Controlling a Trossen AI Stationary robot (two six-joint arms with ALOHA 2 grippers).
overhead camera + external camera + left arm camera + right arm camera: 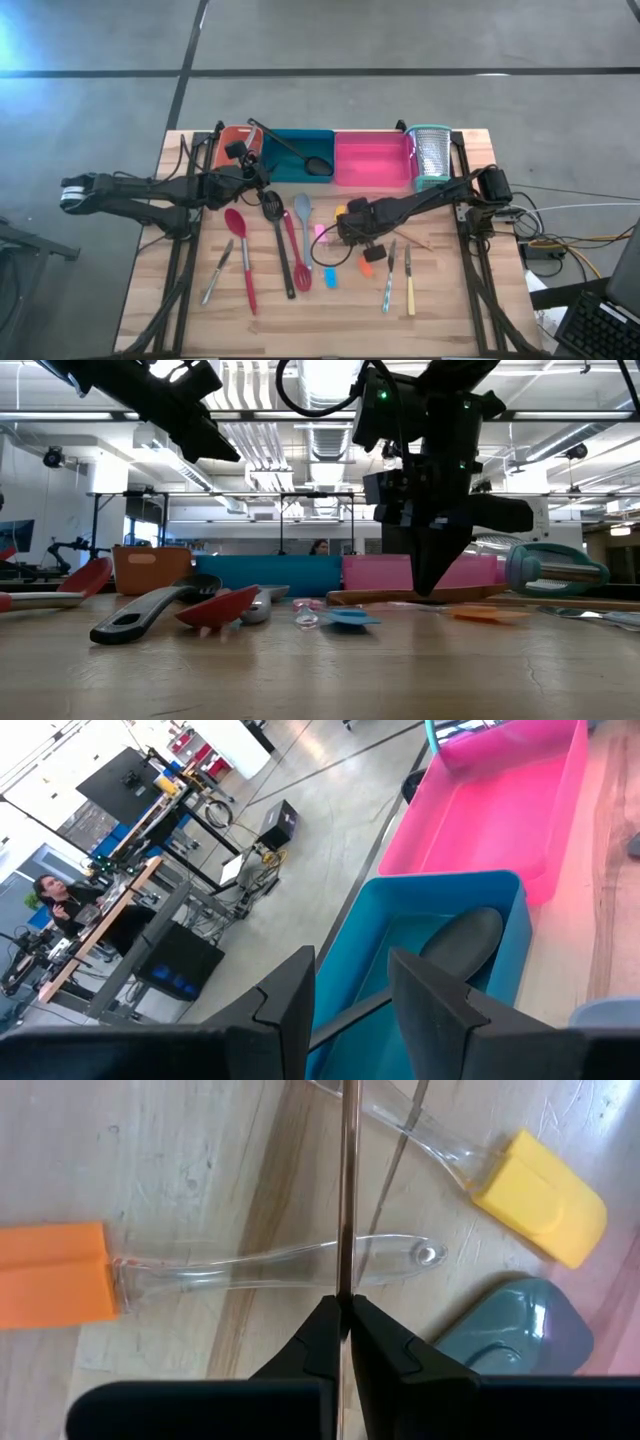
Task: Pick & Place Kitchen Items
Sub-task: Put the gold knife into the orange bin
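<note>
The left end effector [243, 172] hovers, partly open and empty, near a black ladle [300, 155], whose bowl rests inside the teal tray [296, 143] at the far side of the table [450, 310]. The right end effector [345, 232], near the table's middle, is closed on a thin copper-coloured rod [347, 1190], above a clear-handled orange spatula [50, 1272] and a yellow one [540, 1198]. Red spoons [238, 250], a black spatula [280, 245], a grey spatula [303, 235] and knives [408, 280] lie on the table, with the pink tray [372, 160] just right of the teal one.
</note>
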